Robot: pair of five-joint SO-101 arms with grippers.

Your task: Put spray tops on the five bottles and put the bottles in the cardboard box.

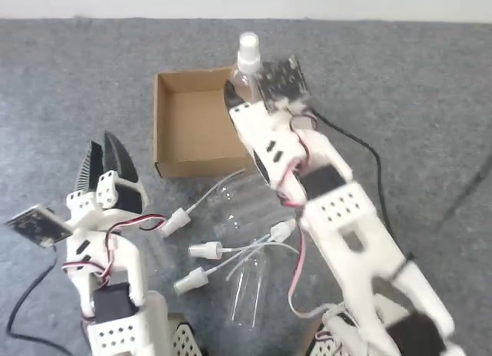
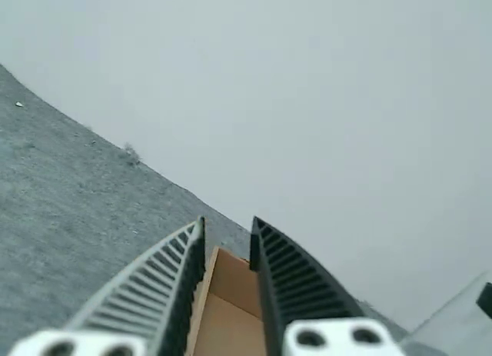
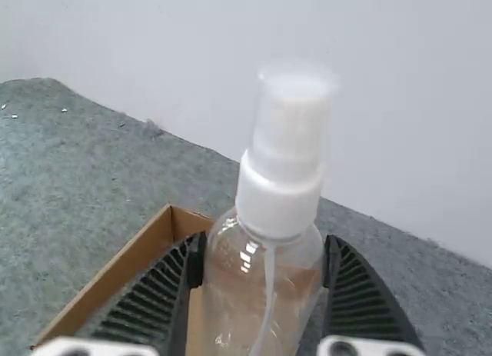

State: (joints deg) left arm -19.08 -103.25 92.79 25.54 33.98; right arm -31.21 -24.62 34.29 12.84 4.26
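Bottle (image 3: 265,279), capped, is gripped upright by the right claw (image 1: 242,94) over the box (image 1: 159,125) rim. It should be carried inward and lowered before release; the left claw (image 1: 108,152) is parted, empty.

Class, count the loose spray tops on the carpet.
4 spray tops: one nearest the cardboard box, two nearer the arms, one by the right arm. Others may hide beneath it.

The left arm (image 1: 123,329) and right arm (image 1: 346,217) are white plastic with rows of small round holes. The left gripper (image 2: 228,225) and right gripper (image 3: 264,248) have black ribbed fingers (image 2: 292,279); behind them loop red and black wires (image 1: 298,256).
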